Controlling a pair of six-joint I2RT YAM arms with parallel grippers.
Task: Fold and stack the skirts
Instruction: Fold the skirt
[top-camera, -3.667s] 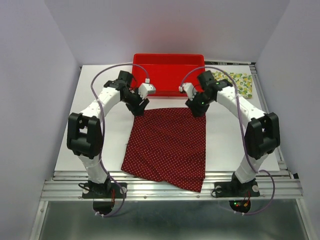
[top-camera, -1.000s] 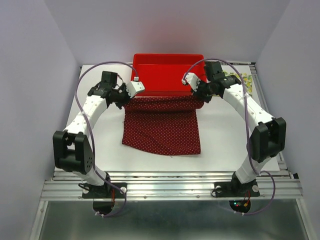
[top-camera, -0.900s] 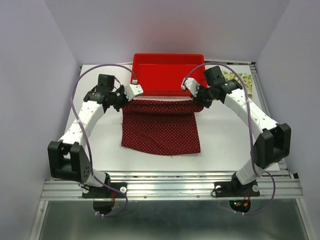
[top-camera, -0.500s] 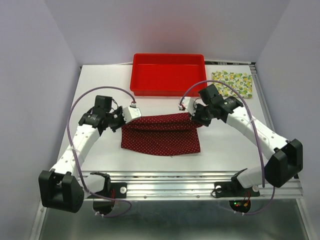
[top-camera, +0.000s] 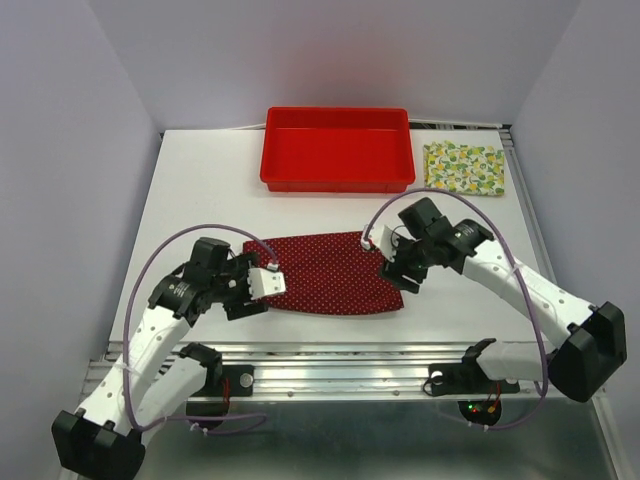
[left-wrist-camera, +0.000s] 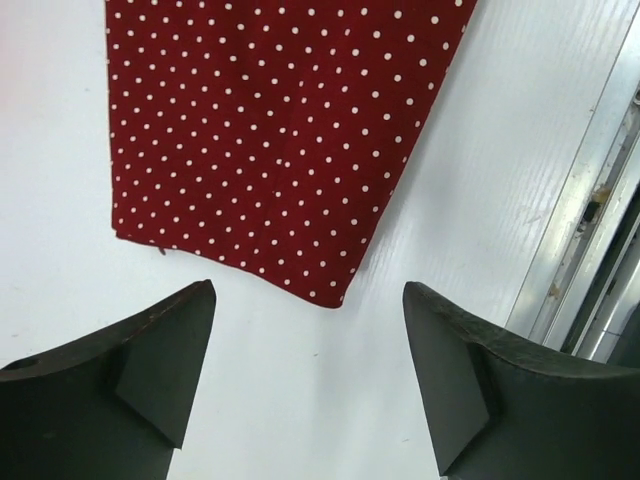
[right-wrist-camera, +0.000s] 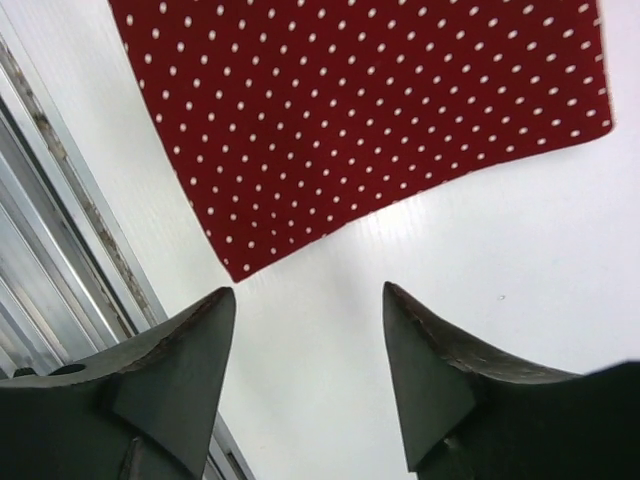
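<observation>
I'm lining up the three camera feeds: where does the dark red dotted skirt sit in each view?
Top external: dark red skirt, folded, low centre.
Left wrist: skirt fills the upper left and centre.
Right wrist: skirt fills the upper centre and right.
Shared landmark: the metal rail, beside the skirt's near corner.

Bright, even light, soft shadows, faint glare on the white table (right-wrist-camera: 420, 235).

No readable text, label, brand or number shows anywhere.
</observation>
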